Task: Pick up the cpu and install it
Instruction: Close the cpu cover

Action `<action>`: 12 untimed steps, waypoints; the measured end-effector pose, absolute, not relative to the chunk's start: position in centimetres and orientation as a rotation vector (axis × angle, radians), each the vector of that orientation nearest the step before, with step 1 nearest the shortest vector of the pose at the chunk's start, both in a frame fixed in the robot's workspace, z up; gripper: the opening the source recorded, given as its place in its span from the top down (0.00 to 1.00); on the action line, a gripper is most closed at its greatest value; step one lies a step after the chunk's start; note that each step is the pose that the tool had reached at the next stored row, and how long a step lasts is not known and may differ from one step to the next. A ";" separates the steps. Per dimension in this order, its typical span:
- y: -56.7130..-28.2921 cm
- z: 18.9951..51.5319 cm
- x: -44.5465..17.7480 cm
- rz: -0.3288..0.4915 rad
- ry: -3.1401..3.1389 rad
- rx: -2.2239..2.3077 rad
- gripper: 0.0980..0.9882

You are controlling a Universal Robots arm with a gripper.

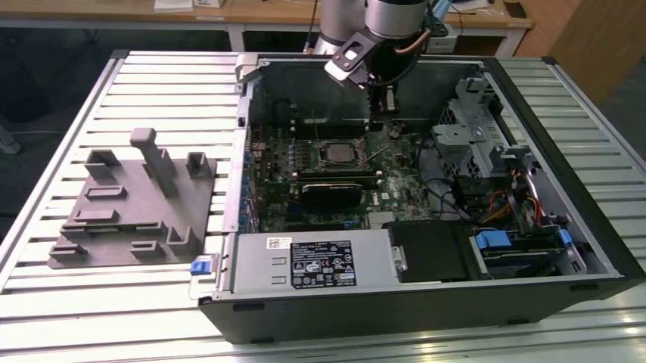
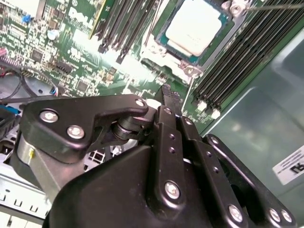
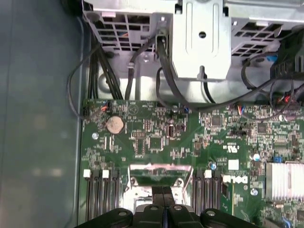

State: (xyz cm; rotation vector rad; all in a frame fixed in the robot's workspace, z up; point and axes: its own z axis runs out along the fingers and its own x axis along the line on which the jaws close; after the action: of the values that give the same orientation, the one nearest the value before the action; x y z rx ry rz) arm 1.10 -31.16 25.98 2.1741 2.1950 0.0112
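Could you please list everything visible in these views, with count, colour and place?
table: one, silver, slatted, under everything.
computer case: one, black, open, on the table.
fixture plate: one, grey, on the table, exterior view's left.
motherboard: one, green, inside the case.
cpu: one, silvery-grey, seated in the motherboard socket.
heatsink block: one, silver, on the motherboard.
power supply box: one, grey, white label, inside the case.
drive cage: one, grey metal, inside the case.
arm: one, silver-grey, above the case.
gripper: one, black, fingers shut, above the motherboard.
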 end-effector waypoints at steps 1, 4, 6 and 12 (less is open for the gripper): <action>-31.2 26.0 1.2 0.011 2.195 2.174 0.99; -31.2 26.0 1.7 0.012 2.195 2.174 0.99; -31.2 26.0 1.9 0.012 2.195 2.174 0.99; -31.2 26.0 2.8 0.011 2.195 2.174 0.99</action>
State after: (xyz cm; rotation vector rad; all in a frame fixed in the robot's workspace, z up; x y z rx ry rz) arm 2.84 -31.16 25.98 2.1741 2.1951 0.0115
